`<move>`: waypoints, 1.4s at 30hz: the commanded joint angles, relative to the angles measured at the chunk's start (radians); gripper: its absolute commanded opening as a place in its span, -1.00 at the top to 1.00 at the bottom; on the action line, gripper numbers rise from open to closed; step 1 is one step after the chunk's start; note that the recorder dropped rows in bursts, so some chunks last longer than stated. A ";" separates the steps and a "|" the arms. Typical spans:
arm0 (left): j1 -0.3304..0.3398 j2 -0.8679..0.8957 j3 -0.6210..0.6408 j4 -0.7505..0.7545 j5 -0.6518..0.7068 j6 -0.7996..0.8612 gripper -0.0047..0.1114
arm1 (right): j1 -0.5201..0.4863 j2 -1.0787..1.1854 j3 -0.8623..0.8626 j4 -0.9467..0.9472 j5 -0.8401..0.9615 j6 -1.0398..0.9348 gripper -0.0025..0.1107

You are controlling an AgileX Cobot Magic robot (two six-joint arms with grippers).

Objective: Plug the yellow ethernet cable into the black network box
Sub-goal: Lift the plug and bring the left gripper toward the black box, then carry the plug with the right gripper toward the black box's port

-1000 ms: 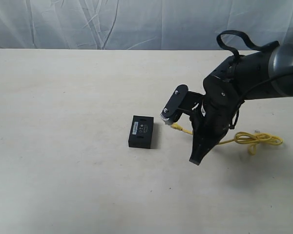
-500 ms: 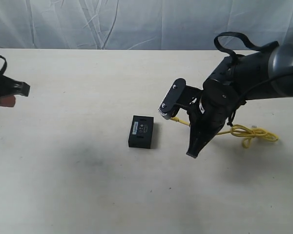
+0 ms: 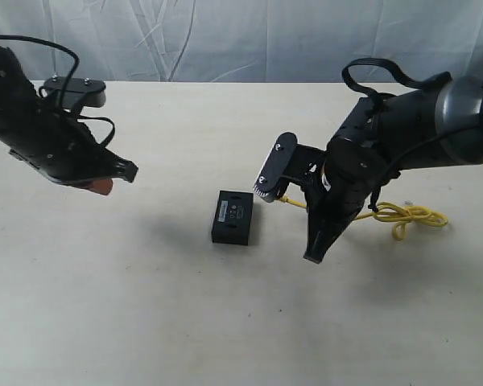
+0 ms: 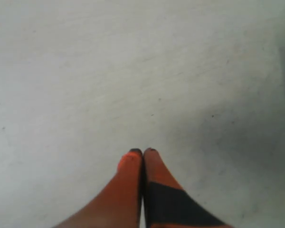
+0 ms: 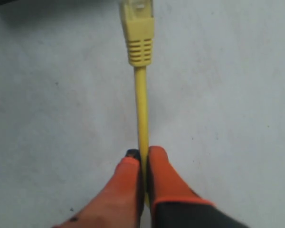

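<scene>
- Yellow ethernet cable point(image 5: 142, 104) front and centre in the right wrist view: my right gripper point(image 5: 143, 153) has its jaws nipped together on the thin cord. The plug point(image 5: 138, 28) juts out ahead, well clear of my grip.
- Judging the feel: a light, limp cord, smooth enough to twist between the jaws. The plug is the only stiff part, and its little latch looks breakable. The best hold would be right behind the plug, so the nose doesn't wag on the way in.
- Over to the left wrist view: my left gripper point(image 4: 142, 153) has its jaws pressed together with nothing between them, and bare table point(image 4: 85, 71) beneath.
- Exterior view now: the black network box point(image 3: 233, 217) lies flat mid-table. The plug end sits near its right side, not touching, and I can't tell which face takes the plug. The rest of the cable trails off right into loose loops on the table.
- My left gripper hangs well apart from the box, out to its left. That box looks light too, so I reckon it slides if pushed unbraced.
</scene>
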 commanded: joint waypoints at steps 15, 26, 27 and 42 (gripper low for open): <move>-0.041 0.015 -0.009 -0.146 -0.059 0.099 0.92 | -0.001 0.015 -0.006 0.071 0.098 -0.104 0.97; -0.083 0.021 -0.044 -0.132 -0.068 0.132 0.92 | -0.001 0.098 -0.006 0.067 0.096 -0.102 0.97; -0.098 0.021 -0.044 -0.118 -0.075 0.132 0.92 | -0.001 0.098 -0.006 0.067 0.094 -0.102 0.97; -0.157 0.067 -0.048 -0.080 -0.126 0.132 0.92 | 0.069 0.100 -0.006 0.078 -0.006 -0.130 0.97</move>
